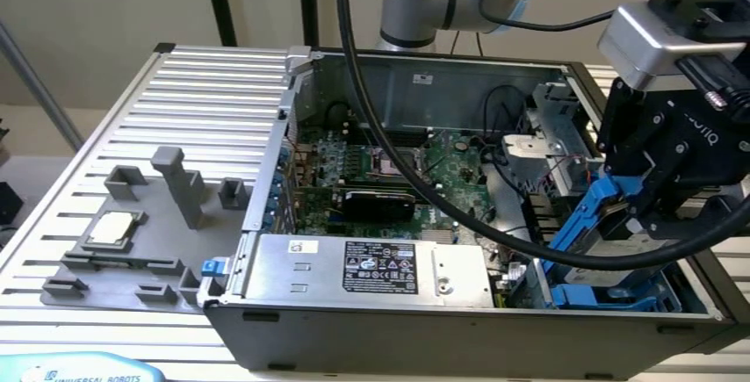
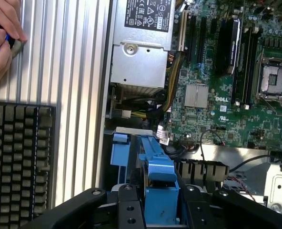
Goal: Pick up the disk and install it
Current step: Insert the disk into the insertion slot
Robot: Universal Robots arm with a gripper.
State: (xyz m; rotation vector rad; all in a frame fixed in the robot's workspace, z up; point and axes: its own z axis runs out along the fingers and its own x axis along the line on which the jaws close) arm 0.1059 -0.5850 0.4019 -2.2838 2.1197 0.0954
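At the drive bay on the exterior view's right of the open computer case (image 1: pixel 469 334), the gripper (image 1: pixel 659 217) and a black cable (image 1: pixel 515 240) hid much of the disk (image 1: pixel 593 213), label unseen. The jaws clenched its tilted blue carrier.

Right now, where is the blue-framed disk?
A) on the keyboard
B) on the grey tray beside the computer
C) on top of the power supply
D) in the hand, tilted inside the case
D: the disk sits tilted in the grip of the hand, inside the case at the exterior view's right.
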